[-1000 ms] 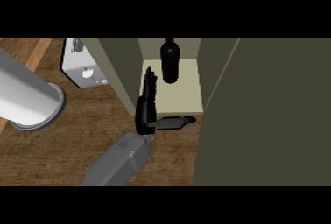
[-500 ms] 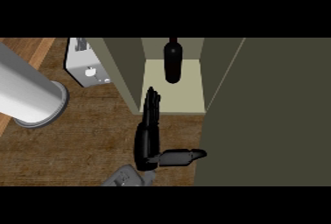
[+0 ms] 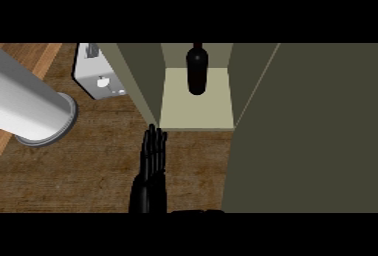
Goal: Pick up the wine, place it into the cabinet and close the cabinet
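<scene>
**Left hand flat over the counter, wine in the cabinet**

Left black hand [image 3: 153, 165] lies with fingers straight, holding nothing, pointing to 12 o'clock over the brown wooden counter [image 3: 81, 170]. Beyond it, the dark wine bottle [image 3: 196, 70] stands on the pale shelf of the olive-green cabinet [image 3: 310, 130]. At 10 o'clock sit a grey cylinder [image 3: 29, 105] and a white toaster-like appliance [image 3: 100, 77].

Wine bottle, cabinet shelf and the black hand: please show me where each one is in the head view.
wine bottle [image 3: 196, 72], head view, on the middle of its dark body.
cabinet shelf [image 3: 198, 111], head view, on the bare pale floor in front of the bottle.
left hand [image 3: 153, 160], head view, on its straight fingers.
</scene>
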You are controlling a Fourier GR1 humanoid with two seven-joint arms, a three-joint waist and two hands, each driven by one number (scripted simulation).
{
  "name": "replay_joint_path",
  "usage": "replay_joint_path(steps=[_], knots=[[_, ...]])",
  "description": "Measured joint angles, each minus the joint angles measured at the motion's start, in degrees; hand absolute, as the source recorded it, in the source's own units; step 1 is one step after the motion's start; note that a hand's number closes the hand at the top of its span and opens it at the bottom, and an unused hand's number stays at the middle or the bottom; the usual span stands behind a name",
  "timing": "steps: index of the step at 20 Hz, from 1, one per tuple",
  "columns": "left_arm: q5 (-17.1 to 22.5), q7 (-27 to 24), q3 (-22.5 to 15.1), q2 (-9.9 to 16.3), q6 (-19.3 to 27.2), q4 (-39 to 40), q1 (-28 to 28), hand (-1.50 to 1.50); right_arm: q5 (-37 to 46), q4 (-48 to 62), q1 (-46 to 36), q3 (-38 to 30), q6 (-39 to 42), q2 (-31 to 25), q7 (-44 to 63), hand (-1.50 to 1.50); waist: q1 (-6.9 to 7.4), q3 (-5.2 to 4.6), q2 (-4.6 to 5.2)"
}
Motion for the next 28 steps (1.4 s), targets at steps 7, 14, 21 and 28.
replay_joint_path(steps=[7,14,21,28], knots=[[-1.1,0.5,-1.4,7.0,-3.4,-9.2,6.5,-1.50,-1.7,0.2,-0.9,1.1,1.7,-0.7,3.8,1.50,-0.02,0.00,0.02],[0.0,1.4,1.3,16.3,-9.9,-17.6,12.1,-1.50,-2.6,0.5,0.1,2.3,5.2,-1.5,3.5,1.50,0.01,-0.01,0.04],[4.1,1.2,8.3,22.7,-16.0,-21.8,16.5,-1.50,-3.5,1.2,4.9,8.7,6.0,1.0,5.0,1.50,-0.10,-0.02,-0.01],[8.3,0.0,16.2,27.2,-20.6,-25.3,21.5,-1.50,-3.8,1.3,8.7,18.9,5.2,2.4,8.0,1.50,-0.03,-0.04,-0.12]])
